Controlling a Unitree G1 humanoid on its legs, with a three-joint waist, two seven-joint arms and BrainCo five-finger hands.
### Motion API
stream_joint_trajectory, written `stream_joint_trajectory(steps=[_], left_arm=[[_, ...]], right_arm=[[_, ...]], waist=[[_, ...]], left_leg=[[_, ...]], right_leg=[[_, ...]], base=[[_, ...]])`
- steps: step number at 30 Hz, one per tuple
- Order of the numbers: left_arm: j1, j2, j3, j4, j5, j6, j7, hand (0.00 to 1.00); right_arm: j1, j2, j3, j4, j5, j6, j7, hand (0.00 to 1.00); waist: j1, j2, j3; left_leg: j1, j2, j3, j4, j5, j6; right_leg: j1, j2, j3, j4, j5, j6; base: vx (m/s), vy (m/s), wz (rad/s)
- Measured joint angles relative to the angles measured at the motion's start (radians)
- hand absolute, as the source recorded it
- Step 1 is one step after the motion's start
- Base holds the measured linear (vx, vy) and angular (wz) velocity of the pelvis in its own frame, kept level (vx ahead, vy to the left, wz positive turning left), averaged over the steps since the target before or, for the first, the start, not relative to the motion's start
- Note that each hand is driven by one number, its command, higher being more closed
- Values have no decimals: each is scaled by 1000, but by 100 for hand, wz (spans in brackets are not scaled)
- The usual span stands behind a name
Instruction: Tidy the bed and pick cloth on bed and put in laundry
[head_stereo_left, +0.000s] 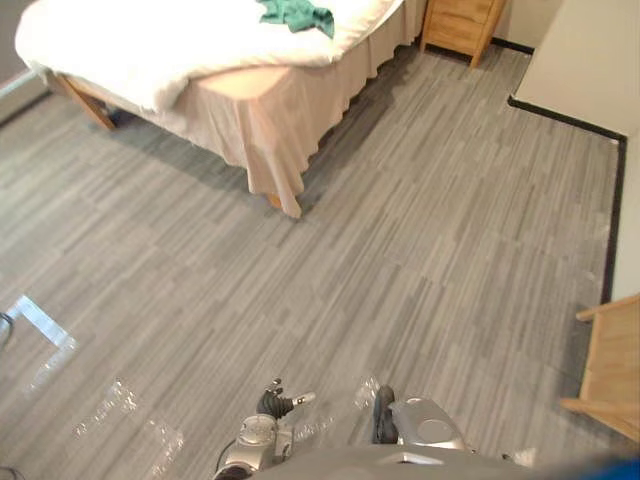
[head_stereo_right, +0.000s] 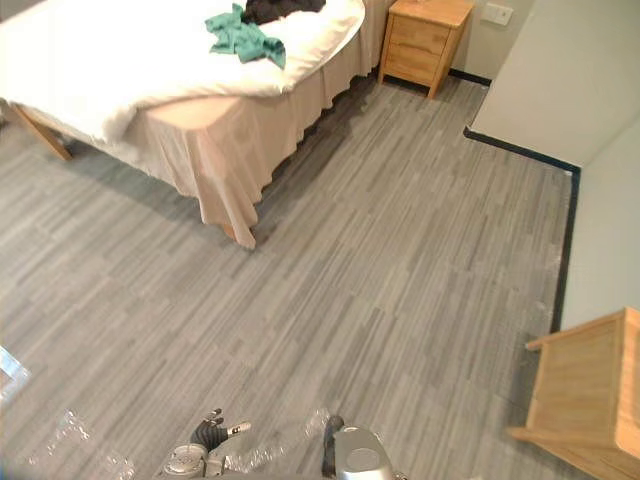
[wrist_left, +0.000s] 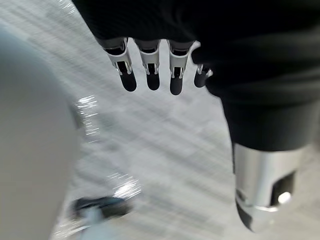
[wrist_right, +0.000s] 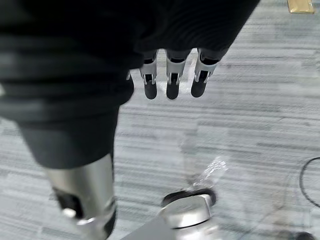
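Matt green cloth (head_stereo_right: 243, 38) is seen at 11 o'clock on a soft white duvet (head_stereo_left: 150, 40), with a beige fabric skirt (head_stereo_left: 260, 130) hung below. The nightstand (head_stereo_right: 425, 40) at 1 o'clock is of pale smooth wood. Glossy patches are shown on the grey wood-grain floor (head_stereo_left: 400, 250).

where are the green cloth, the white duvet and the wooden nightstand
green cloth (head_stereo_right: 243, 38), right eye view, middle of the crumpled heap
white duvet (head_stereo_right: 120, 60), right eye view, smooth top surface
wooden nightstand (head_stereo_right: 418, 45), right eye view, drawer front
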Motion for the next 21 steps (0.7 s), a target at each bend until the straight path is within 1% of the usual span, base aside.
stream_joint_trajectory(steps=[1,3,4,5,6,7,8,9,10,11,12,13,14,15,16,17,18,19,20,21], left_arm=[[2,-3,10,-13,-9,-3,2,0],[4,0,18,-29,-18,-9,14,0],[-11,7,27,-38,-18,-16,35,0],[-18,10,36,-41,-21,-18,39,0],[-21,19,39,-54,-43,-20,47,0],[-22,24,39,-63,-50,-22,49,0],[-24,27,37,-66,-57,-33,64,0],[-28,27,34,-65,-58,-37,67,0],[-30,25,27,-62,-59,-36,69,0],[-28,19,9,-61,-59,-35,69,0],[-23,1,-18,-55,-57,-36,66,0],[-43,13,-14,-53,-55,-36,66,0],[-61,27,-16,-51,-55,-32,65,0],[-61,26,-19,-51,-55,-34,64,0],[-58,20,-22,-46,-54,-35,64,0],[-55,20,-23,-42,-55,-34,62,0],[-43,21,-17,-37,-55,-32,62,0],[-28,25,3,-34,-56,-31,58,0],[-16,22,5,-30,-57,-28,58,0],[-6,31,5,-29,-57,-27,59,0]], right_arm=[[-17,-21,22,2,-3,1,-1,0],[-42,-26,38,-1,-11,0,-5,0],[-81,-26,58,12,-22,1,-9,0],[-103,-27,67,24,-29,0,-10,0],[-139,-24,72,45,-36,2,-12,0],[-145,-21,71,47,-42,2,-12,0],[-150,-13,71,47,-55,1,-14,0],[-152,-8,71,42,-63,1,-17,0],[-150,-8,71,31,-69,0,-19,0],[-141,-13,70,20,-68,0,-19,0],[-114,-29,68,5,-69,0,-21,0],[-123,-17,69,12,-69,3,-23,0],[-118,16,80,11,-70,-1,-21,0],[-120,28,72,11,-70,0,-21,0],[-119,27,69,12,-70,0,-20,0],[-119,29,68,12,-71,0,-19,0],[-117,32,64,24,-71,0,-17,0],[-113,36,44,31,-72,0,-14,0],[-105,36,22,39,-72,0,-9,0],[-103,36,12,41,-72,0,-7,0]], waist=[[17,10,1],[32,3,0],[57,-14,10],[68,-22,15],[81,-42,27],[84,-54,35],[94,-69,36],[96,-76,31],[95,-66,25],[93,-46,13],[96,-9,-10],[90,-50,-17],[82,-81,-33],[97,-96,-39],[115,-101,-44],[119,-100,-46],[123,-97,-57],[129,-100,-61],[127,-109,-70],[129,-107,-74]], left_leg=[[-74,4,-48,186,-18,-9],[-130,-25,-61,259,-56,-22],[-193,-71,-65,250,-126,-24],[-214,-93,-62,223,-153,-25],[-243,-142,-53,140,-187,-16],[-250,-169,-45,77,-196,-15],[-266,-222,-29,-83,-197,-12],[-279,-268,-26,-230,-179,-3],[-295,-312,-11,-450,-91,30],[-301,-324,21,-583,-5,50],[-319,-319,67,-691,188,211],[-322,-350,89,-666,141,207],[-329,-363,149,-648,103,240],[-326,-379,158,-637,84,244],[-308,-400,157,-626,59,248],[-296,-410,156,-623,43,255],[-258,-435,158,-635,13,258],[-197,-466,135,-671,-7,252],[-150,-490,101,-694,-24,235],[-126,-506,77,-704,-38,235]], right_leg=[[59,7,64,-26,-11,-15],[95,4,122,-62,-12,-16],[123,-14,190,-86,-13,-17],[132,-23,215,-91,-13,-17],[162,-49,242,-98,-13,-16],[183,-63,248,-101,-14,-11],[211,-91,245,-102,-18,25],[228,-111,235,-104,-30,55],[258,-118,221,-122,-47,87],[279,-108,207,-135,-60,109],[309,-77,196,-148,-98,151],[327,-110,180,-147,-103,157],[328,-136,138,-147,-66,175],[330,-153,138,-145,-30,179],[343,-168,143,-144,35,178],[353,-172,143,-143,76,184],[354,-179,142,-90,141,217],[338,-190,146,32,185,219],[304,-206,150,166,225,255],[271,-213,154,269,247,269]], base=[[95,-136,-110],[-29,-47,-107],[-62,-9,-121],[106,6,-146],[251,33,-93],[402,52,-95],[394,62,-67],[521,120,-66],[518,167,-35],[604,280,-20],[538,261,17],[574,262,57],[472,212,66],[489,260,49],[344,243,16],[318,294,38],[300,309,62],[392,304,79],[346,200,71],[294,130,87]])
